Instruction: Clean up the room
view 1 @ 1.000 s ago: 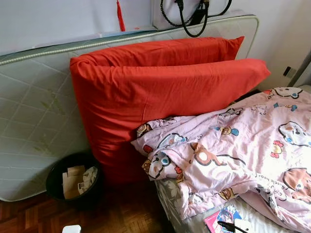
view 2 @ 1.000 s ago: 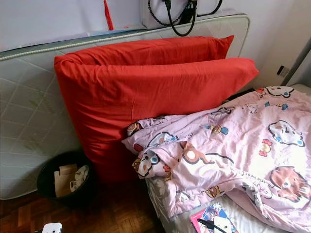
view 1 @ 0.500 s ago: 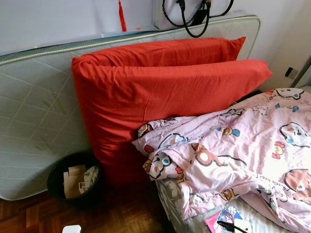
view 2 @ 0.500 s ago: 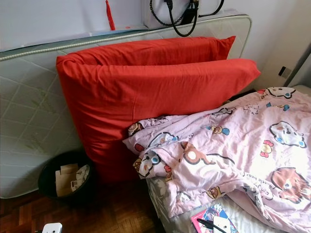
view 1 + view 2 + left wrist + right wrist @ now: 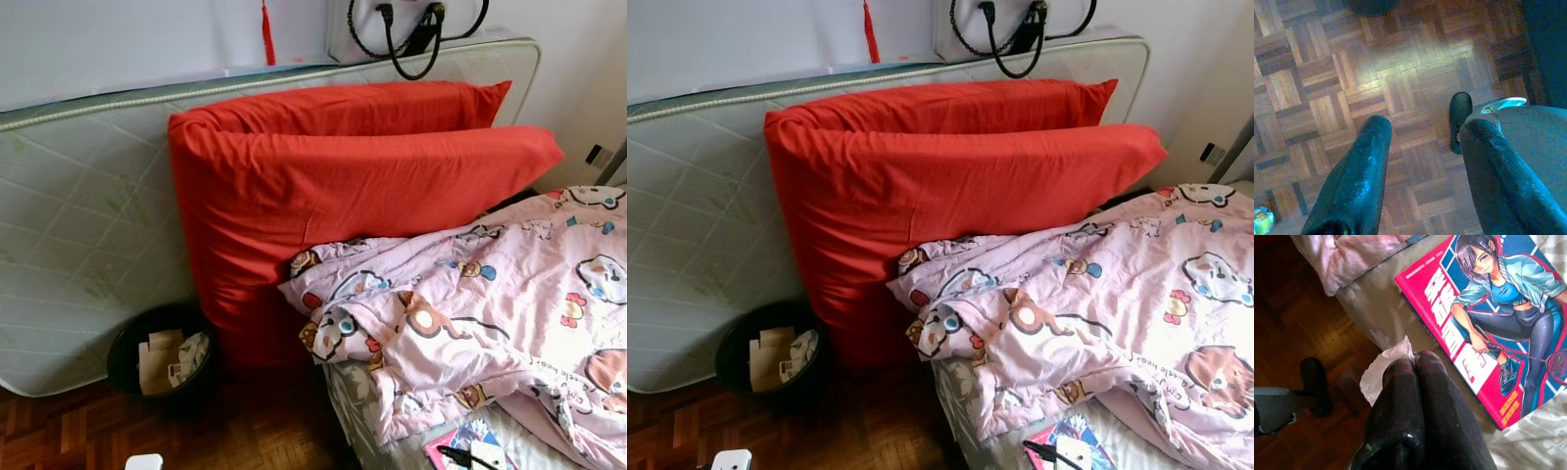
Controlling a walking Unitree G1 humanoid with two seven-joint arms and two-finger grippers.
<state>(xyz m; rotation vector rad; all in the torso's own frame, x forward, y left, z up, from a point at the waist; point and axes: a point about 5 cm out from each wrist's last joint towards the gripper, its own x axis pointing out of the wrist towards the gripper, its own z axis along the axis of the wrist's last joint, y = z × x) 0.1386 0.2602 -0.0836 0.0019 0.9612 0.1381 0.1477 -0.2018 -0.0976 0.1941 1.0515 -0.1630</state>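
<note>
Right gripper: the right gripper [image 5: 1413, 363] has its two black fingers pressed together, pinching a crumpled white tissue [image 5: 1382, 372] at the tips; it hangs over the bed's edge, just beside a magazine.
Tissue: partly hidden behind the fingers; a good-sized crinkled piece shows left of the tips, largely against the dark floor.
Magazine: the red and blue magazine [image 5: 1488, 318] lies flat on the sheet, its cover showing a drawn figure with a racket; its far corners are cut off, and in the head views only a corner [image 5: 1070, 436] shows at the frame's bottom edge.
Left gripper: the left gripper [image 5: 1422, 128] hangs over the floor with fingers spread apart and nothing between them.
Floor: dark parquet floor [image 5: 245, 431] in a basket-weave pattern; the robot's black foot [image 5: 1459, 115] stands on it.
White object: a small white thing [image 5: 144, 461] at the bottom edge, cut off and too little to identify.
Bin: a black wastebasket [image 5: 162, 348] sits on the floor, holding scraps of card and paper, touching the mattress.
Bedding: a pink cartoon-print quilt [image 5: 470, 304] is bunched over the bed, running off the right edge.
Cushion: one large red folded cushion stands propped behind the quilt.
Mattress: a quilted mattress [image 5: 88, 215] stands on edge against the wall, cut off at left.
Far wall: a bag with black straps [image 5: 416, 29], partly cut off at the top.
</note>
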